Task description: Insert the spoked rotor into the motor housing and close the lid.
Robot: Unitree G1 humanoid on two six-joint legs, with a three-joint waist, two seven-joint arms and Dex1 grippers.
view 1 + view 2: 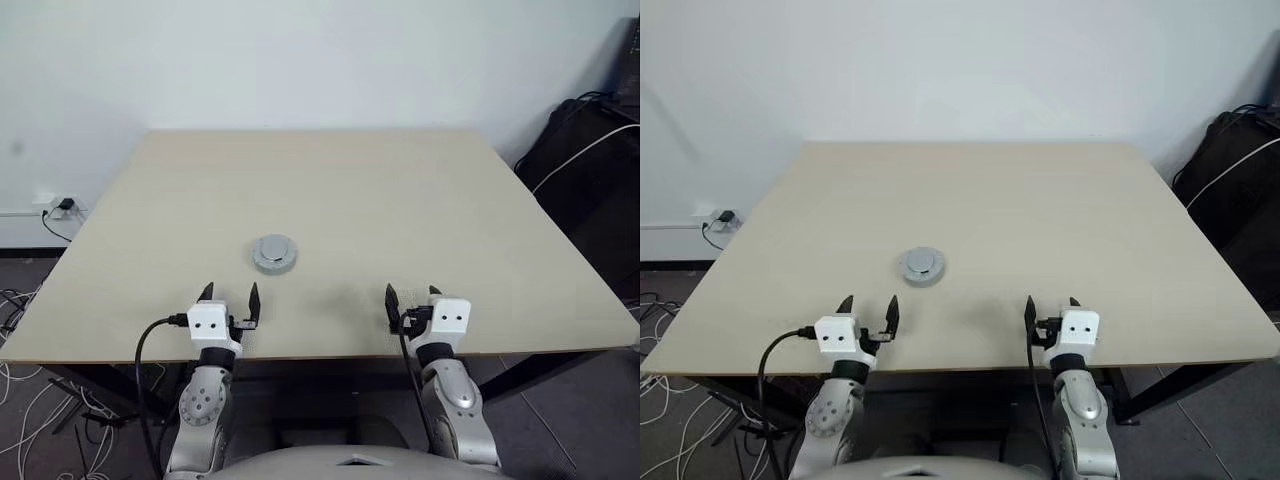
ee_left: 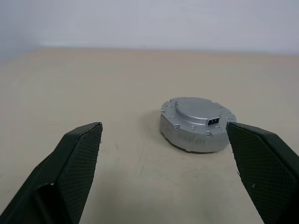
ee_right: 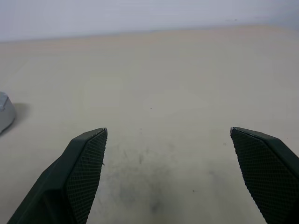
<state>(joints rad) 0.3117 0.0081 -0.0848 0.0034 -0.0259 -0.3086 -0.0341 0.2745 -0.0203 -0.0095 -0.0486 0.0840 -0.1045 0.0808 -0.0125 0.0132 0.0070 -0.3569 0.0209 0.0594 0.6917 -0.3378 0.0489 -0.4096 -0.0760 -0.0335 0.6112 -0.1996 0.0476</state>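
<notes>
motor housing point(image 1: 274, 254), lid point(image 2: 196, 108) on, closed

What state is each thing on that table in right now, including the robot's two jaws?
lid: closed on the round silver unit, smooth face up, flat on the table.
left gripper: jaws open, holding nothing, short of the lid.
right gripper: jaws open, holding nothing, over bare table.

The lid point(image 1: 274, 253) sits on the table point(image 1: 420, 210), ahead of the left gripper point(image 1: 230, 296); the right gripper point(image 1: 411, 297) hangs well right of it.
</notes>
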